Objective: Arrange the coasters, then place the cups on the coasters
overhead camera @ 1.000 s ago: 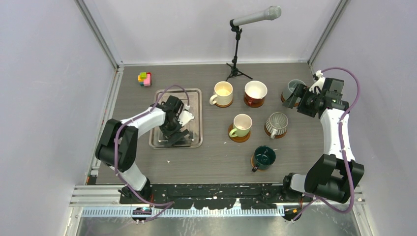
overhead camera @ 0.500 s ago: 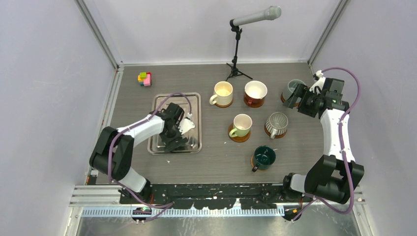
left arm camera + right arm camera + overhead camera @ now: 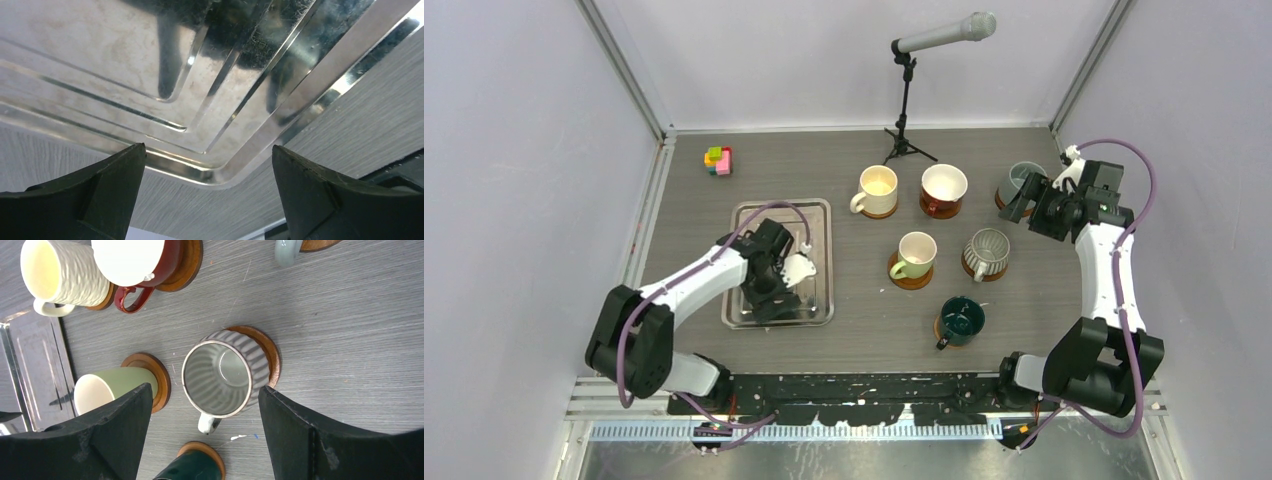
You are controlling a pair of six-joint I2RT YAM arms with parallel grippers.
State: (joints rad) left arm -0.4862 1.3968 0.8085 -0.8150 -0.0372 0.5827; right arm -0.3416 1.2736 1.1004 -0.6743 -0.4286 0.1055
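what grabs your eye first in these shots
Six cups, each on a round wooden coaster, cluster right of centre. The left gripper hangs open over a near corner of a shiny steel tray, and a microphone stands at the back.

walls (image 3: 514, 150): pale lilac | tabletop (image 3: 864, 330): grey woodgrain | alu posts (image 3: 624, 70): rear corners | light: even
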